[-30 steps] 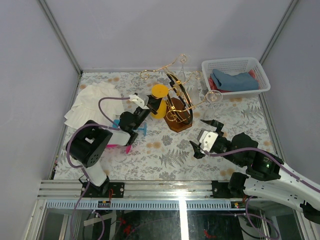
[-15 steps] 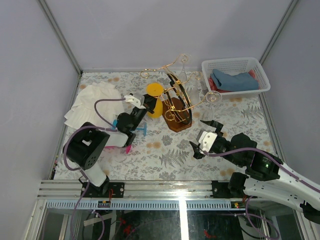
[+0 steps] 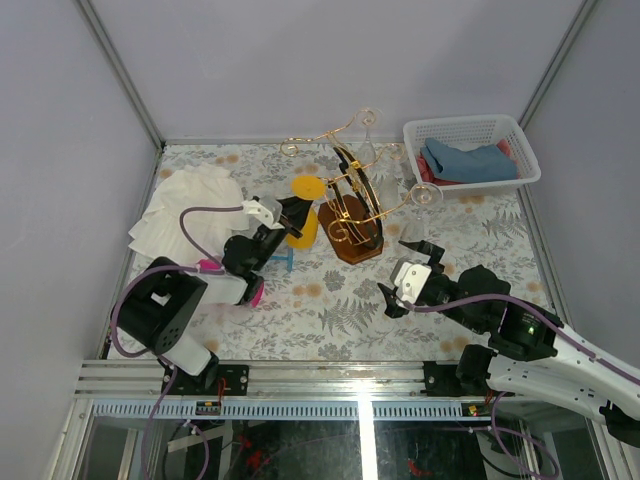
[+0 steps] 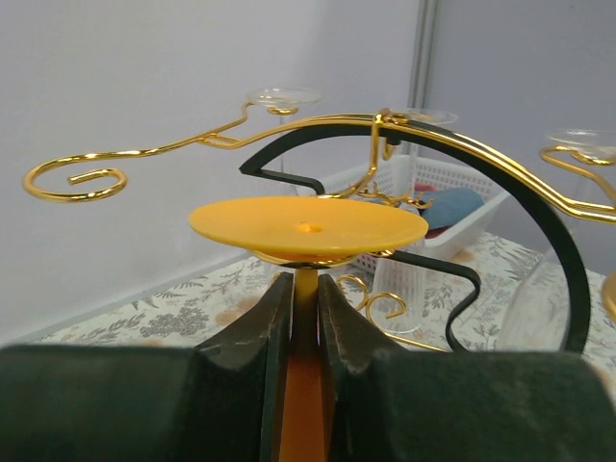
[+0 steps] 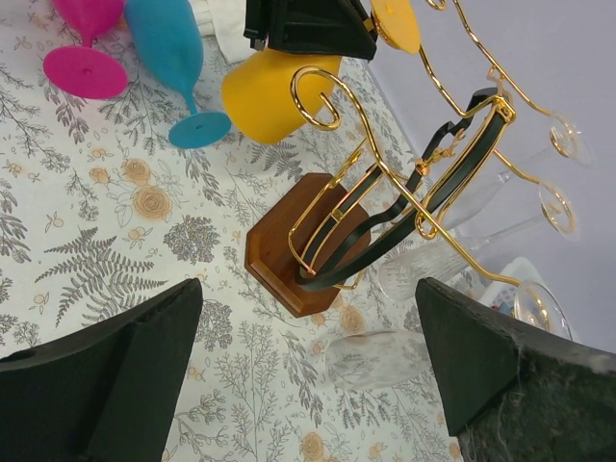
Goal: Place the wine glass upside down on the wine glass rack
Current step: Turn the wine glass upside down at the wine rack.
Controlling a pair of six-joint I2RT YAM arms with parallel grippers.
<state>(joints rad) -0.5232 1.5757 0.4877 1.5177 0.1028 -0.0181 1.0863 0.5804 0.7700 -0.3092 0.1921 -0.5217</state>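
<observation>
A yellow wine glass [image 3: 302,222] is held upside down, its flat foot [image 4: 308,227] on top. My left gripper [image 4: 305,285] is shut on its stem just under the foot. The glass hangs just left of the wine glass rack [image 3: 352,205], whose curly gold wire arms [image 4: 144,154] and black arch [image 4: 500,183] rise behind and above the foot. In the right wrist view the yellow bowl [image 5: 269,91] hangs up and left of the rack's brown wooden base [image 5: 289,255]. My right gripper [image 3: 398,278] is wide open and holds nothing, near the front of the base.
Clear glasses [image 3: 425,195] hang upside down on the rack's right side. A white basket [image 3: 460,123] with a blue cloth [image 3: 468,160] stands back right. A white cloth [image 3: 185,205] lies at the left. A pink glass [image 5: 87,58] and a blue glass [image 5: 178,58] lie on the table.
My left arm has drawn back and to the left, carrying the yellow glass slightly left of where it was. The right arm has hardly moved.
</observation>
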